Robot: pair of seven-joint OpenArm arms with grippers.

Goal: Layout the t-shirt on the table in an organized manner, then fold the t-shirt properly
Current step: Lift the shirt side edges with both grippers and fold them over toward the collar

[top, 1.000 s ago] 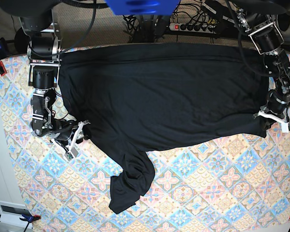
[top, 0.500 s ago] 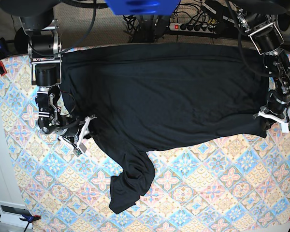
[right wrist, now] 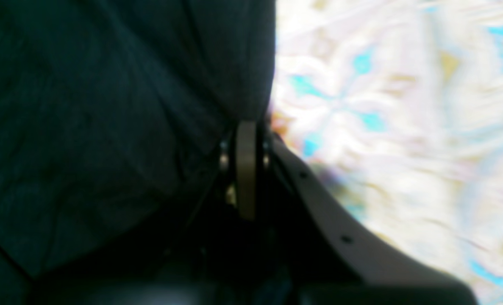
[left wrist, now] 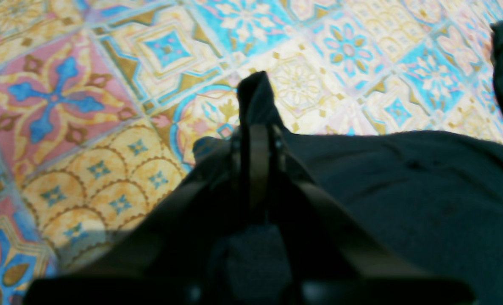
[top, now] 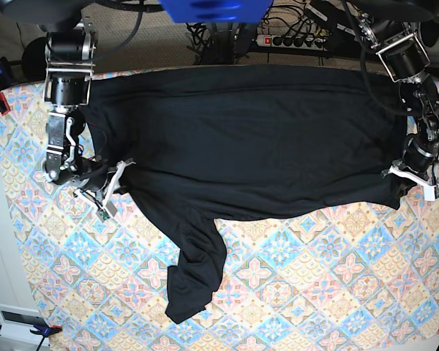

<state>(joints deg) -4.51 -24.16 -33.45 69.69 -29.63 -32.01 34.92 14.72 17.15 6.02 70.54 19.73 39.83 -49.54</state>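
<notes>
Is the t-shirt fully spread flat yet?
Not fully. The t-shirt body lies spread across the table, but one sleeve trails bunched toward the near edge.

I see a lab-like robot workspace: a power strip and tangled cables lie on carpet beyond the patterned counter under my jaws.

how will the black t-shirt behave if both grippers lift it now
Likely floppy: the t-shirt lies wrinkled, one sleeve crumpled toward the table front. Held at opposite edges by the left gripper and right gripper, its middle would probably sag.
</notes>
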